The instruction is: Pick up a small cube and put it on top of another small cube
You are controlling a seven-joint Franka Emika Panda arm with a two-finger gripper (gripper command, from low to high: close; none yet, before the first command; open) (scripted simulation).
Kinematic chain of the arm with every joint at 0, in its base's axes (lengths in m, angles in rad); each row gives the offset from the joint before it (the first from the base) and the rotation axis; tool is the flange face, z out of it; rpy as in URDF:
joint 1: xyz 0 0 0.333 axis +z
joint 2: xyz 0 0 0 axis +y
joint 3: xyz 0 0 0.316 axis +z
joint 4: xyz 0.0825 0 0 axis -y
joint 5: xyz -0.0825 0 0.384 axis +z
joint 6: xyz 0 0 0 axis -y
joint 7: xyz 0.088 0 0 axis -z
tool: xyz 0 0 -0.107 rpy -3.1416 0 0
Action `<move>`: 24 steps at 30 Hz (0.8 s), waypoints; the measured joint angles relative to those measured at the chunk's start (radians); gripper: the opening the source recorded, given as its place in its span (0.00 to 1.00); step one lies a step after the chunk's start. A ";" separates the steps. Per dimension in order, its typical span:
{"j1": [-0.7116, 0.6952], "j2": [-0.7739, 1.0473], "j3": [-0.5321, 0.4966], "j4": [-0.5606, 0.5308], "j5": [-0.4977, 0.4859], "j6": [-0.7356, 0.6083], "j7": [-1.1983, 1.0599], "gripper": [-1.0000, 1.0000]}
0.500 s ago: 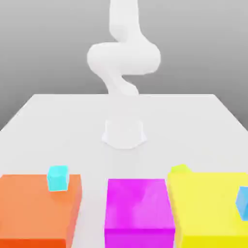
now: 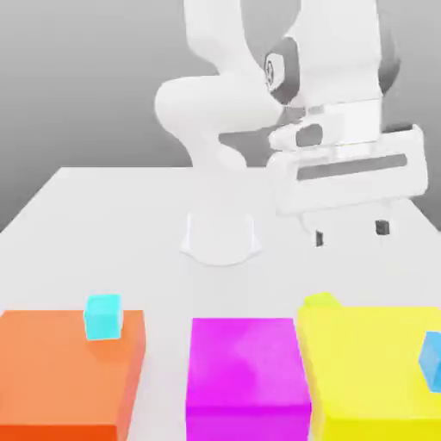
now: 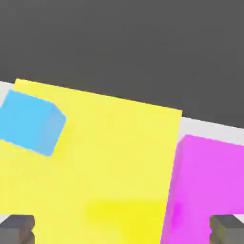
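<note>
The small cube [image 2: 320,301] is tiny and lime. It sits on the table right behind the big yellow block [image 2: 370,362], and only its top peeks over that block's far edge. My gripper [image 2: 350,233] hangs in the air above and a little behind it, toward the exterior view's right. Its fingers [image 2: 319,239] stand wide open with nothing between them. In the hand view the gripper [image 3: 123,228] looks down on the yellow block [image 3: 109,157], with the dark fingertips [image 3: 16,226] far apart.
A small cyan cube [image 2: 103,316] rests on the orange block [image 2: 60,370]. A small blue cube [image 2: 432,357] [image 3: 31,123] lies on the yellow block. The magenta block [image 2: 248,370] [image 3: 209,181] stands between the two. The arm's base [image 2: 220,237] sits mid-table.
The hand has swung into view at the exterior view's right and now hangs over the table behind the yellow block. The cubes and blocks have not moved.
</note>
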 joint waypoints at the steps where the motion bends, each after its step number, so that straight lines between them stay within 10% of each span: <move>1: 0.016 0.042 0.025 -0.039 0.000 0.035 0.015 0.50; 5: 0.053 0.291 0.032 -0.095 -0.169 0.226 0.169 0.50; 10: 0.265 0.483 -0.212 -0.068 -0.324 0.382 0.285 0.50; 11: 0.294 0.509 -0.240 -0.064 -0.323 0.403 0.287 0.00; 24: 0.218 0.318 -0.115 -0.099 -0.166 0.248 0.171 0.00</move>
